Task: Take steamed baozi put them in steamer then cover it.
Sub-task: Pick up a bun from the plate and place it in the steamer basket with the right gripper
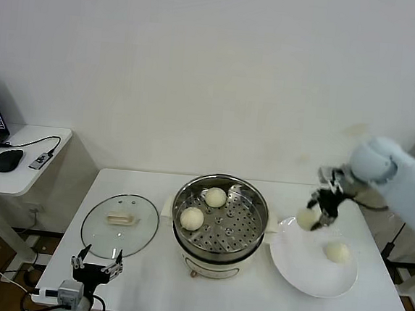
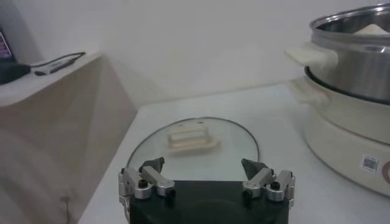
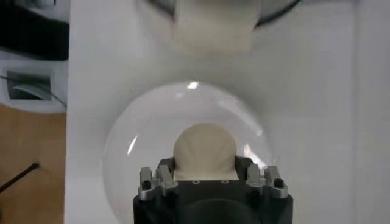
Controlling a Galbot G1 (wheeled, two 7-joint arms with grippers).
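We saw the right gripper [image 1: 317,212] raised above the left rim of the flat white plate [image 1: 306,275], its fingers clamped on one smooth, round, cream-white baozi [image 1: 306,218]; in the right wrist view that bun [image 3: 205,151] sat snug between the black jaws. A second bun [image 1: 338,252] lay on the glossy plate, near its right side. Two more buns [image 1: 215,197] [image 1: 192,218] rested on the perforated tray inside the round, shiny stainless-steel steamer [image 1: 255,203], which stood on a cream base at the middle of the white table [image 1: 145,281]. The clear glass cover [image 1: 99,232], metal-rimmed with a cream rectangular handle, lay flat on the table left of the steamer. The left gripper [image 1: 96,268] hung at the table's near edge beside the cover, fingers spread wide and holding nothing.
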